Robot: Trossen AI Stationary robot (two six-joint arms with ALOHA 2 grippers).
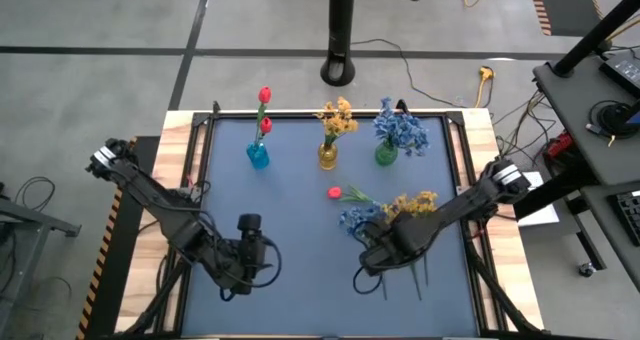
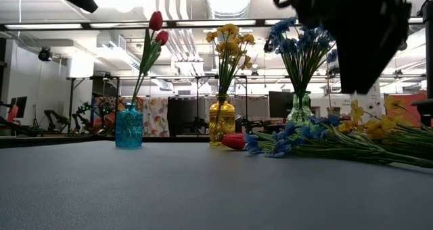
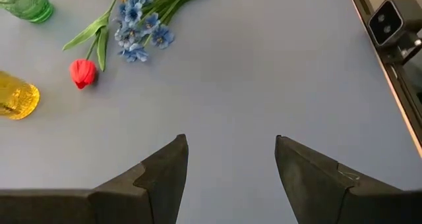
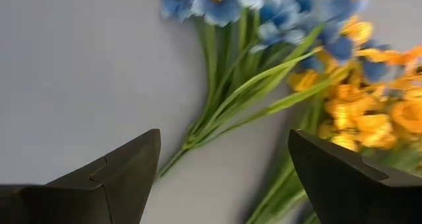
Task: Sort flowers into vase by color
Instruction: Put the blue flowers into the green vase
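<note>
Three glass vases stand along the far side. A blue vase (image 1: pixel 258 156) holds red tulips, a yellow vase (image 1: pixel 328 157) holds yellow blossoms, and a green vase (image 1: pixel 386 154) holds blue blossoms. Loose flowers lie on the mat right of centre: a red tulip (image 1: pixel 334 192), a blue sprig (image 1: pixel 360 218) and a yellow sprig (image 1: pixel 416 202). My right gripper (image 4: pixel 224 135) is open above the green stems (image 4: pixel 217 109) of the loose blue sprig and touches nothing. My left gripper (image 3: pixel 231 141) is open and empty over the bare mat near the front left (image 1: pixel 265 263).
The dark mat (image 1: pixel 290 300) has wooden borders at its left and right. A black post base (image 1: pixel 340 68) stands on the floor beyond the far edge. The loose sprigs' stems (image 1: pixel 415 275) run toward the near edge under my right arm. A camera (image 3: pixel 389 20) sits at the mat's edge.
</note>
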